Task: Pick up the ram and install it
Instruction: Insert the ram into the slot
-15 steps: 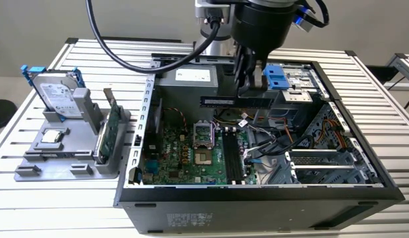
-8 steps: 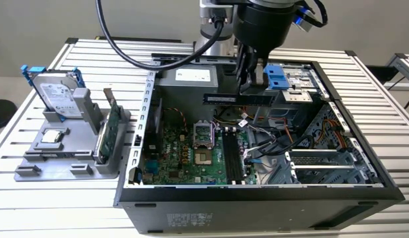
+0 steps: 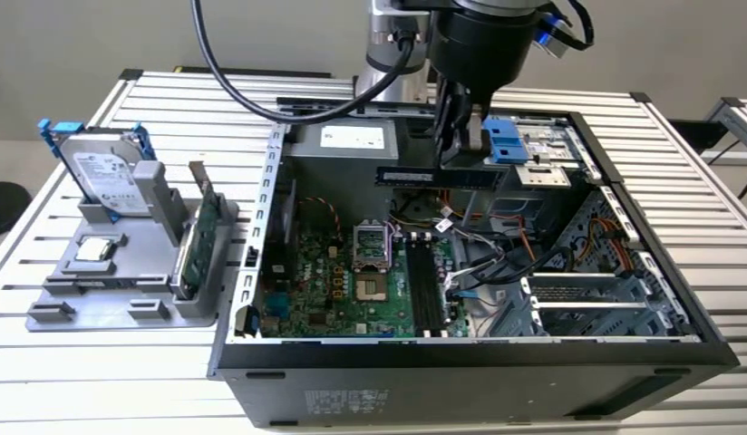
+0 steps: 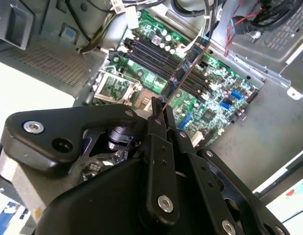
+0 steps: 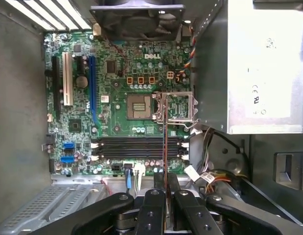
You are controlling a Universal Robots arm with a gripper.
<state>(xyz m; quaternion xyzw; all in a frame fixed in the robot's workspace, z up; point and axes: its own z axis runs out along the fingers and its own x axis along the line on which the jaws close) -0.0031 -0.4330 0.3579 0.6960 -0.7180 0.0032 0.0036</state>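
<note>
Gripper [image 3: 456, 156] is clamped on the ram [image 3: 417, 176], holding it level above the motherboard [image 3: 337, 290] in the open computer case [image 3: 470, 385], which sits on a slatted metal tabletop [image 3: 120, 381].

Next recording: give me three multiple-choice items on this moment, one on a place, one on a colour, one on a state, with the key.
1. Where does the green card stand?
A) in the grey holder outside the case
B) inside the case
C) on top of the case

2. What colour are the rails on the hard drive?
A) red
B) blue
C) yellow

3. How is the ram placed?
A) lying on top of the case
B) standing in the grey holder
C) clamped in the gripper above the motherboard

Key: 1 A, it stands upright in the holder at the exterior view's left of the case. 2 B, blue rails flank the drive. 3 C, both wrist views show the gripper shut on it over the board.
</note>
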